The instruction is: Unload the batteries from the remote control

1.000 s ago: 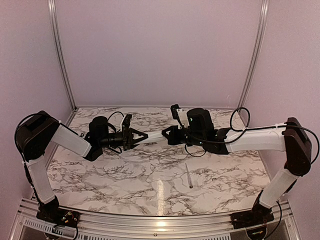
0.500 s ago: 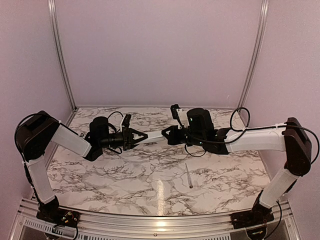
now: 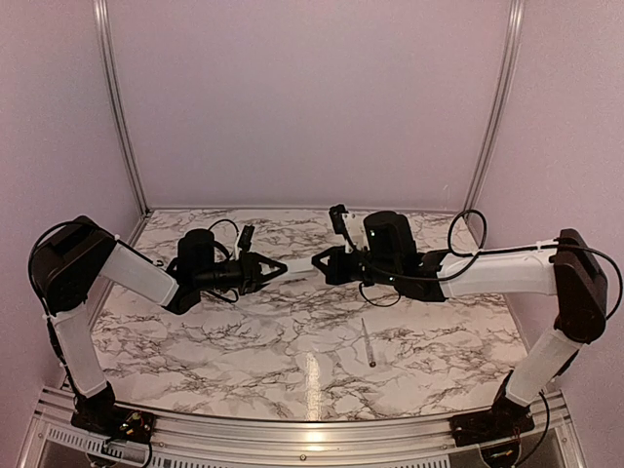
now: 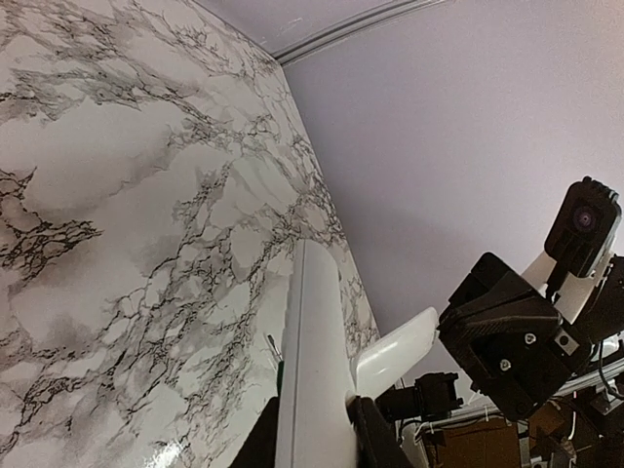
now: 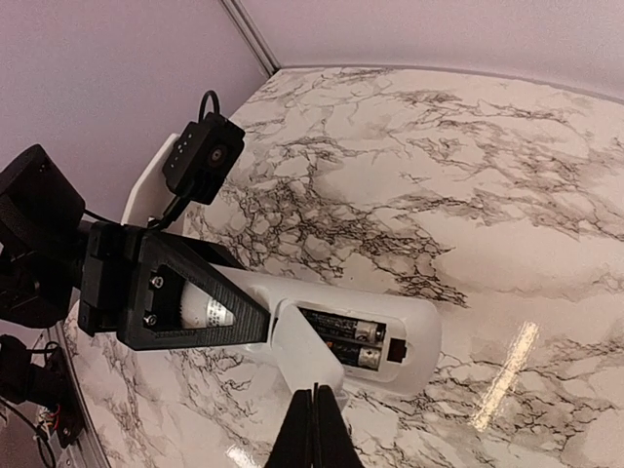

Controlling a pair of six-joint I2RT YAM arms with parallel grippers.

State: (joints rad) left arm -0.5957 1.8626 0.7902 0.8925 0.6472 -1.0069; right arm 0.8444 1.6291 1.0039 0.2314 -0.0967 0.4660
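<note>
Well, the remote control (image 5: 414,336) hung above the marble table (image 5: 487,175), compartment open, both batteries (image 5: 341,341) seated inside. The left gripper (image 4: 317,444) clamped one end; the right gripper (image 5: 314,429) pinched the small white cover (image 5: 302,356). Cover-removal step, I'd say: next, park the cover, then pry a battery out.

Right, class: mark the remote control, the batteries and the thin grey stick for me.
remote control (image 5: 421,331): right wrist view, white end past the open compartment.
batteries (image 5: 341,327): right wrist view, upper cell's dark body.
thin grey stick (image 3: 368,342): top external view, middle of its shaft.
</note>
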